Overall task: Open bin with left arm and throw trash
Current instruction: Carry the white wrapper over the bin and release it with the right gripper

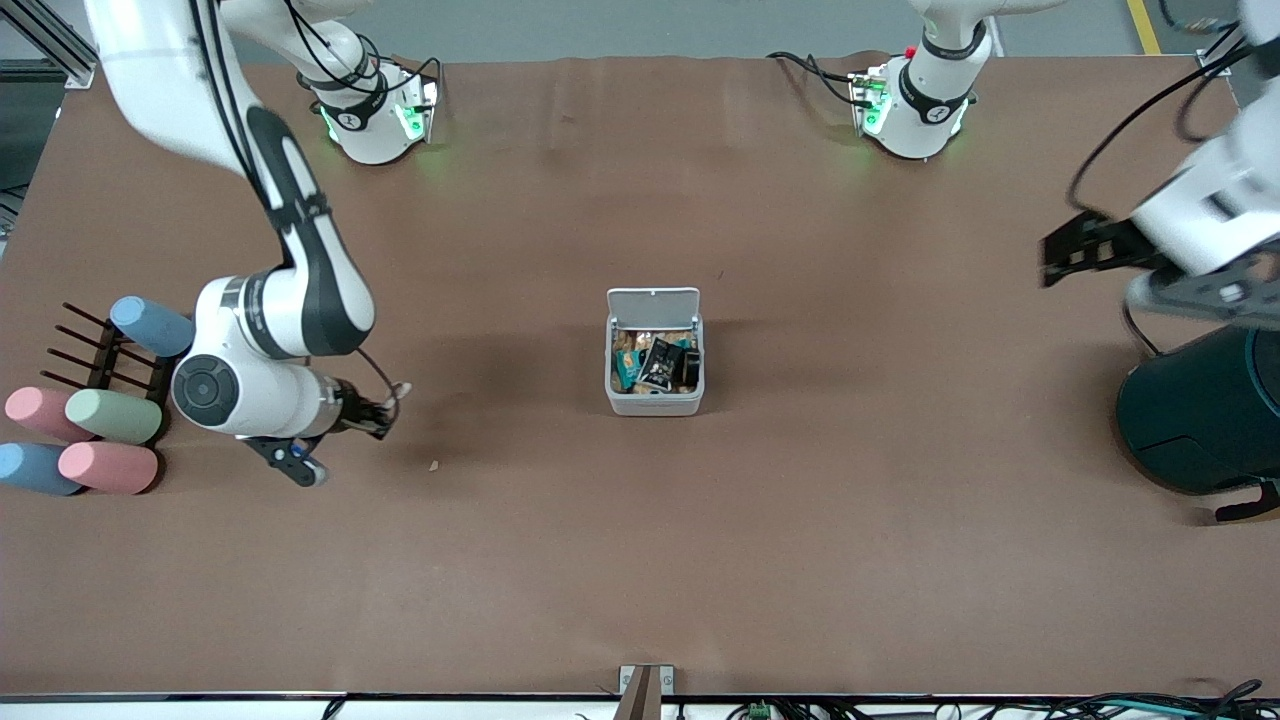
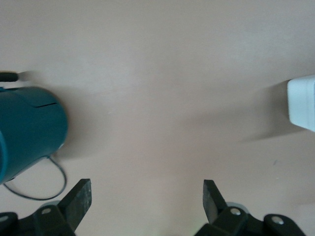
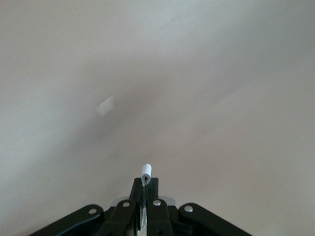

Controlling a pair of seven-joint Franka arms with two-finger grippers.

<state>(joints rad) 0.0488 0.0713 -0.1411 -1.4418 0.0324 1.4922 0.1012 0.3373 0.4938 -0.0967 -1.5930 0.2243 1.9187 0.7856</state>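
The small white square plastic bin (image 1: 655, 392) sits mid-frame, lid up, with a black glossy snack packet (image 1: 659, 364) inside. The left gripper (image 2: 147, 201) hangs spread wide and empty at frame's right edge, above the dark teal round container (image 1: 1205, 425). The right gripper (image 3: 145, 183) is clenched on a small white bit (image 3: 146, 172) at lower left.

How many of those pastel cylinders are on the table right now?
5, all at the right arm's end of the table: a blue one on the dark rack, then pink, green, blue and pink beside it. The right arm may hide more.

Dark teal container (image 1: 1205, 425) cut off at the frame edge, bin (image 2: 302, 102) clipped in the left wrist view, small pale scrap (image 3: 105, 105) blurred beyond recognition.
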